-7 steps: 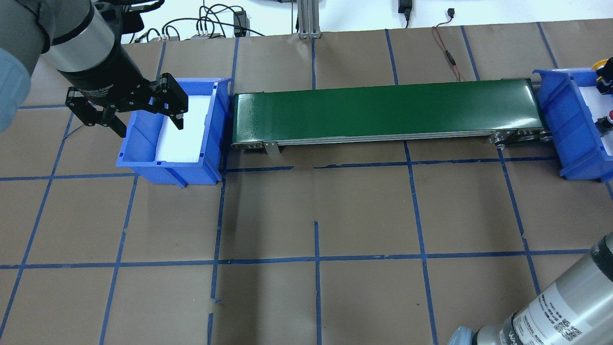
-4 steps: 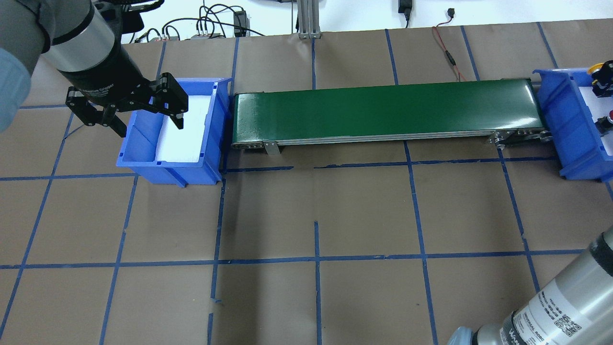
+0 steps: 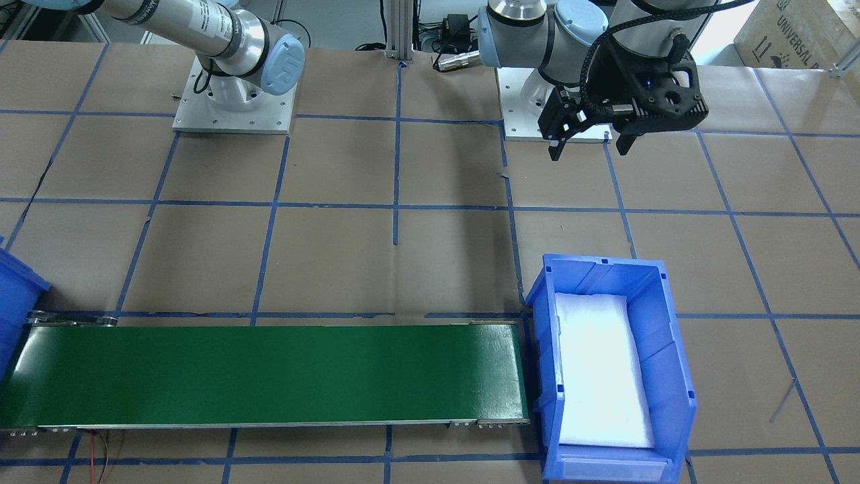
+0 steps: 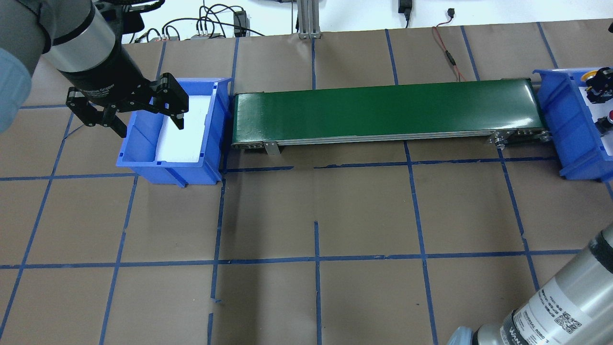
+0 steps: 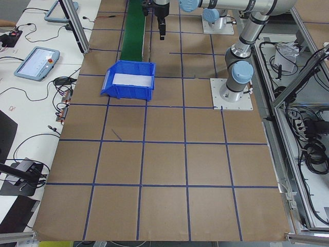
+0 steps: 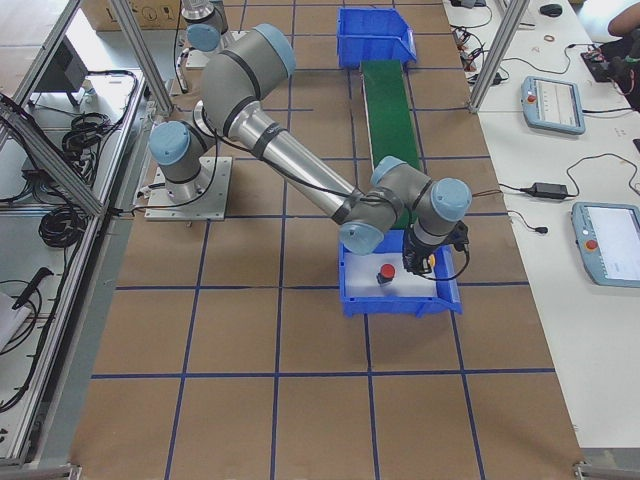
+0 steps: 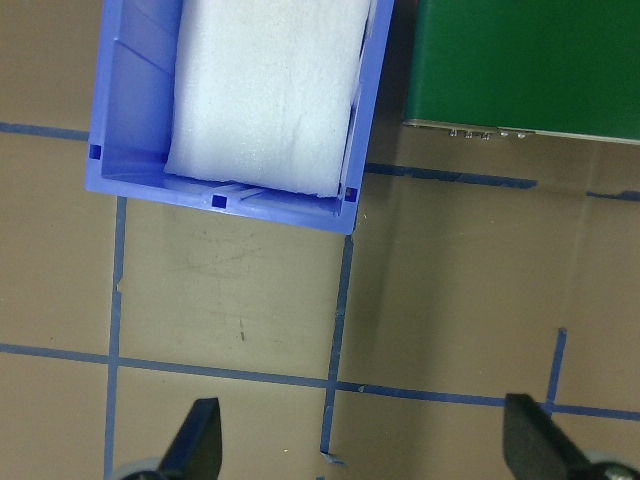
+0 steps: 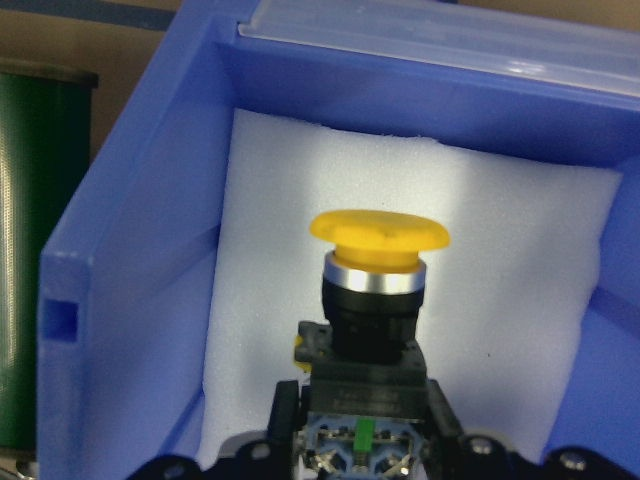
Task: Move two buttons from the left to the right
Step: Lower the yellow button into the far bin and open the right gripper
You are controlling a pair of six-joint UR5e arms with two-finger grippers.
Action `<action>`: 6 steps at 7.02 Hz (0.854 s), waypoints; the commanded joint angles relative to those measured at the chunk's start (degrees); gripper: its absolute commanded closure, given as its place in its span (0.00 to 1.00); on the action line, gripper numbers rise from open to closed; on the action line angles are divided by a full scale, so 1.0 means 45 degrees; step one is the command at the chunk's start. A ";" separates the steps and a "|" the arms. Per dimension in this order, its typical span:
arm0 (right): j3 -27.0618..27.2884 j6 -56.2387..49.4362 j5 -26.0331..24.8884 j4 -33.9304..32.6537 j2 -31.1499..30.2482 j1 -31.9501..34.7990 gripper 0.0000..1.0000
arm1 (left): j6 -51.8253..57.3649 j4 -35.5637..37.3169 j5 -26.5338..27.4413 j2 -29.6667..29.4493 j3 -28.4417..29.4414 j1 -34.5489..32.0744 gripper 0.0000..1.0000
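My right gripper [image 8: 360,425] is shut on the yellow button [image 8: 380,232], holding it on its side by its black body over the white foam of the right blue bin [image 8: 130,260]. From overhead, the yellow button [image 4: 592,74] shows at the table's far right edge. The red button [image 4: 611,115] lies in the same right bin [image 4: 560,115], also visible as the red button [image 6: 385,272] beside my right gripper [image 6: 415,265]. My left gripper [image 4: 149,125] hangs open and holds nothing above the bare table just in front of the left blue bin [image 4: 172,170], which contains only white foam.
A green conveyor belt [image 4: 383,110] runs between the two bins with nothing on it. Brown paper with blue tape lines covers the table [image 4: 316,215]. Cables [image 4: 445,48] lie behind the belt. My right arm's forearm [image 4: 550,306] crosses the near-right corner.
My right gripper has lowered the yellow button a little over the right bin. The left arm and gripper have stayed where they were.
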 commanded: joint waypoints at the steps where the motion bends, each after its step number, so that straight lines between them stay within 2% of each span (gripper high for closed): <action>1: 0.0031 -0.0064 -0.0015 -0.0020 0.0197 -0.0006 0.84 | 0.0051 -0.0006 0.0008 0.0000 0.0000 0.0004 0.00; 6: 0.0245 -0.0338 -0.0035 -0.0488 0.0394 -0.0182 0.81 | 0.0070 -0.0006 -0.0011 0.0000 0.0000 0.0004 0.00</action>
